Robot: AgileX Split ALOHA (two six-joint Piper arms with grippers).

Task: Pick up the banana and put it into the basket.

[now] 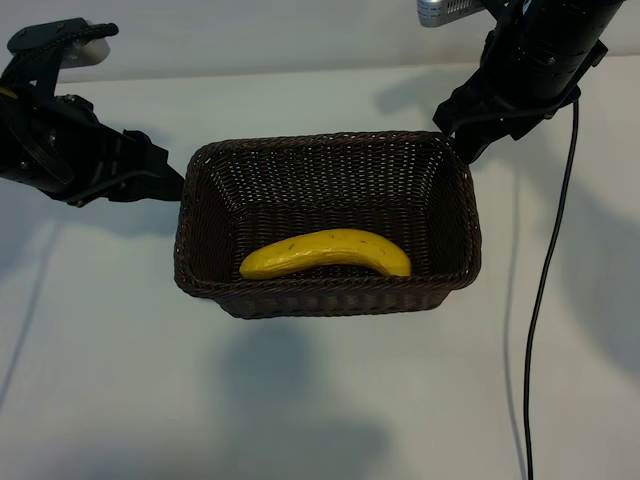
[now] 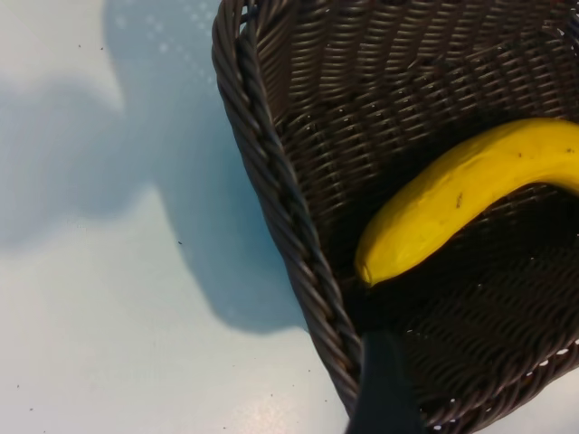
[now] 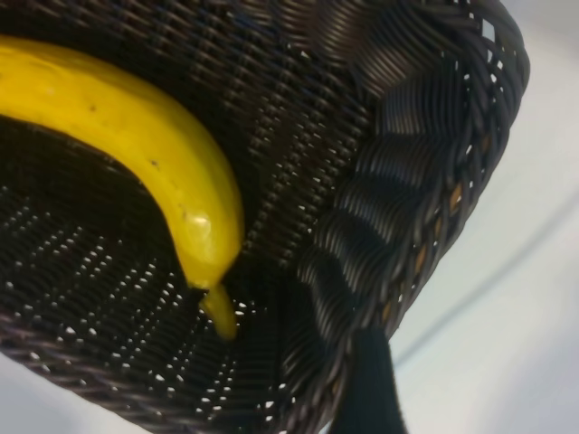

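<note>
Yellow and smooth-skinned, the banana [image 1: 326, 253] lies inside the basket [image 1: 205, 170], along its near wall. It looks light, firm yet bruisable; mid-curve is the grip point. Behind, the left gripper [image 1: 165, 180] and right gripper [image 1: 455, 135] hang released, holding nothing, at opposite ends. Only the right wrist view shows the stem tip.
</note>
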